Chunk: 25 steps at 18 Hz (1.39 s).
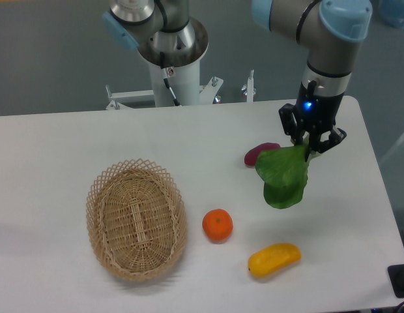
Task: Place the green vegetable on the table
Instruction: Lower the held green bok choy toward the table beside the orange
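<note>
The green vegetable [283,177] hung leaves-down from the gripper [311,145], whose two fingers were clamped on its upper end, where the stem was hidden between them; whether the lowest leaf tip touched the table [52,163] could not be told. Just beside the leaves, on their left, lay the small purple-red vegetable [257,154], partly overlapped by the leaf edge in this view. Below and to the left sat the orange [217,225], apart from the leaves, and below it to the right lay the yellow oblong fruit [274,258], near the front of the tabletop. The woven wicker basket [107,248], oval and open, rested well apart on the left half of the table. The tabletop was white and flat with a rounded far right corner, and the gripper hung not far in from the right edge. The arm [332,45] came down from above, grey with light blue joint caps, a small blue light glowing at the wrist. Behind the table stood the robot base [171,62] on its white pedestal, against a grey floor.
</note>
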### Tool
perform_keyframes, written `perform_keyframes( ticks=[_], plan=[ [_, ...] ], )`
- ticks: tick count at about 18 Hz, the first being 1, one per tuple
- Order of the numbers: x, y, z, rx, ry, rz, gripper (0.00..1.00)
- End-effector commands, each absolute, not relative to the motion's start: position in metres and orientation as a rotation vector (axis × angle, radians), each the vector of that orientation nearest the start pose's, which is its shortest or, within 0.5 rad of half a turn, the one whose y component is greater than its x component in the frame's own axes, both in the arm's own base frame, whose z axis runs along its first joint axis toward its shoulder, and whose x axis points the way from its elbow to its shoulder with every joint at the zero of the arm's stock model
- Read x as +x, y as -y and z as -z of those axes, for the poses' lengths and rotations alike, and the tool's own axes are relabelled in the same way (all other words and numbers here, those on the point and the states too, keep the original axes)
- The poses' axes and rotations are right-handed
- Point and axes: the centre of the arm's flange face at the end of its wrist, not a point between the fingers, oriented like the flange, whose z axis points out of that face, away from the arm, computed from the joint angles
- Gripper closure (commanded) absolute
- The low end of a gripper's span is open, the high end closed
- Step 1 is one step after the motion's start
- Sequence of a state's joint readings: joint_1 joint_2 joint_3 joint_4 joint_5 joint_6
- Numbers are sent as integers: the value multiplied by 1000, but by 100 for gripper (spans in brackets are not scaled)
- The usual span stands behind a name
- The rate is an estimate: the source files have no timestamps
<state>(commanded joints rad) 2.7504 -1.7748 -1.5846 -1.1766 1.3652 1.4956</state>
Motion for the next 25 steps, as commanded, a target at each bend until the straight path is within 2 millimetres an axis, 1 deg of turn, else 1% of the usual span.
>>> perform_keyframes(
  ticks=[1,2,5,7,10,13,15,18,20,21,23,24,25],
  plan=[
    [-481,-365,-414,-2856,-484,-178,68],
    [-478,-364,-405,-2861,-480,-157,68],
    [-479,-364,-404,-2851,-483,-199,68],
    [-477,-363,-395,-2855,-485,-190,68],
    [-474,-363,-390,-2855,-487,-194,68],
    [-466,-362,-375,-2864,-476,-160,68],
    [-461,-362,-368,-2857,-474,-192,69],
    [-454,-363,-350,-2841,-493,-255,69],
    [-453,-364,-341,-2836,-518,-268,69],
    [-456,-367,-335,-2830,-533,-280,70],
    [-454,-389,-317,-2810,-621,-310,70],
    [-454,-392,-308,-2824,-636,-316,70],
    [-456,-392,-304,-2839,-639,-326,70]
  ],
)
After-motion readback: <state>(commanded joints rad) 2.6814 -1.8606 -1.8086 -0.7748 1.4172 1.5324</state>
